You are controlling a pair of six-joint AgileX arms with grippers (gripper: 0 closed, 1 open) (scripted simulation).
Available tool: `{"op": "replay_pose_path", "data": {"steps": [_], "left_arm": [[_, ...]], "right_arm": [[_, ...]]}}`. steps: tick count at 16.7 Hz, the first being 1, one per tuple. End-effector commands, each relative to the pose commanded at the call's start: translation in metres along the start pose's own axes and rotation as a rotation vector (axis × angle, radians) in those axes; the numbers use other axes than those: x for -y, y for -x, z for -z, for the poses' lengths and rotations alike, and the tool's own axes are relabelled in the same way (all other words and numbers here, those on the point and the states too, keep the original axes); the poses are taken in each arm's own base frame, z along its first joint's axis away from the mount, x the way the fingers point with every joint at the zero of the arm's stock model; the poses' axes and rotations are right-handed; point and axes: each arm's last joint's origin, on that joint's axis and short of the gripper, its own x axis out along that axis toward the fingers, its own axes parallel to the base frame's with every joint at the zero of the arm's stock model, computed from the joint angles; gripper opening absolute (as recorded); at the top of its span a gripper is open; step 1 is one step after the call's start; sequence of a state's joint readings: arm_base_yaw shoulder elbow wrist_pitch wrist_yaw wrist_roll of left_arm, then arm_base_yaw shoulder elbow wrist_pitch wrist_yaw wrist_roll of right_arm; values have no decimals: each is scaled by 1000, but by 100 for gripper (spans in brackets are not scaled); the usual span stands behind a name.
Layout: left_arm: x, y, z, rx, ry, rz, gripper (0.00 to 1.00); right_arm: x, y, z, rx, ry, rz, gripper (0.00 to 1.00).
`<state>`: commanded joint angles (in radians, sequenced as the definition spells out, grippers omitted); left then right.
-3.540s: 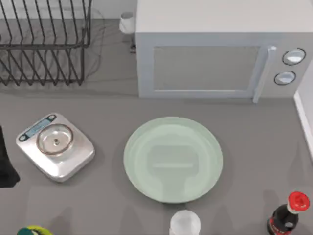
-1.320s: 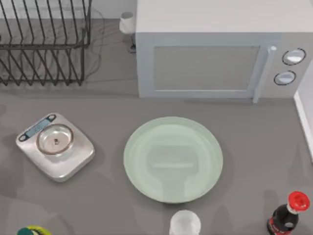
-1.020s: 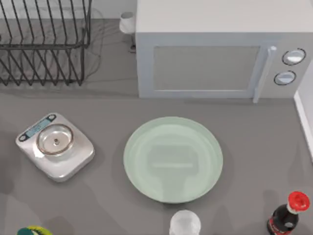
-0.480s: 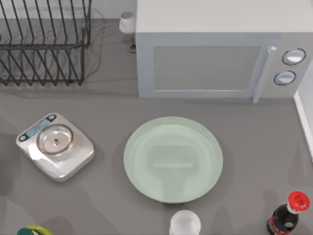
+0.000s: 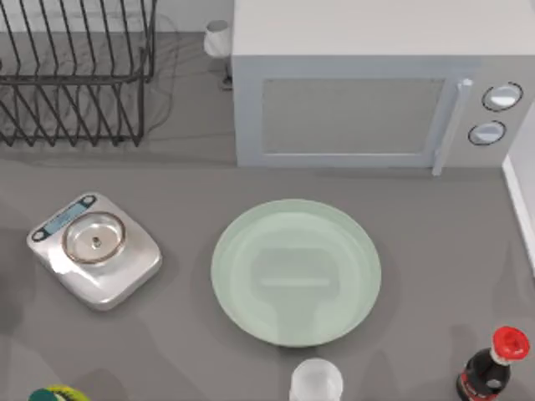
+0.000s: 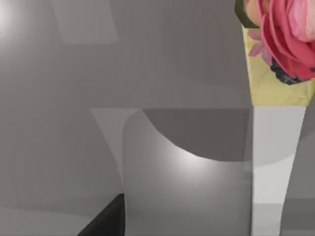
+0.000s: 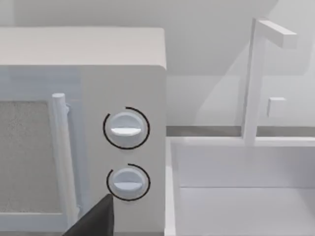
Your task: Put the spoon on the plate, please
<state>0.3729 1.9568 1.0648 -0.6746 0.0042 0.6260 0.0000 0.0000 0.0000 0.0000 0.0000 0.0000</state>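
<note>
Spoon (image 5: pixel 218 37): prob. the small white oval at the far back, between rack (image 5: pixel 75 75) and microwave (image 5: pixel 351 100), beside the microwave's back-left corner; handle and knob too small to make out. Well apart from plate (image 5: pixel 242 242). Plate bare, at table centre, in front of the microwave.

Progress: nothing done yet. Spoon not gripped, not lifted, not on plate. Left to do: reach, grasp, carry, set down, i.e. the whole job.

L gripper (image 6: pixel 106 221): just a dark edge in the left wrist view, low over the table near the flowers (image 6: pixel 285 34). R gripper (image 7: pixel 93 221): dark edge in the right wrist view, facing the microwave's dials (image 7: pixel 126 128), sink (image 7: pixel 236 196) alongside. Jaw state on both: cannot tell.

Count: 1 spoon, 1 plate, 1 scale (image 5: pixel 94 249), 1 rack, 1 microwave w/ 2 dials, 1 bottle (image 5: pixel 491 368), 1 clear cup (image 5: pixel 316 382), 1 bunch of flowers.
</note>
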Motion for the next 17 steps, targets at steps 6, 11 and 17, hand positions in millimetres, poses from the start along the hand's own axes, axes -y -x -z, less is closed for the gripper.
{"op": "replay_pose_path", "data": {"steps": [6, 11, 17], "left_arm": [[0, 0, 0, 0, 0, 0, 0], [0, 0, 0, 0, 0, 0, 0], [-2, 41, -5, 42, 3, -3, 0]], "right_arm": [[0, 0, 0, 0, 0, 0, 100], [0, 0, 0, 0, 0, 0, 100], [0, 0, 0, 0, 0, 0, 100]]}}
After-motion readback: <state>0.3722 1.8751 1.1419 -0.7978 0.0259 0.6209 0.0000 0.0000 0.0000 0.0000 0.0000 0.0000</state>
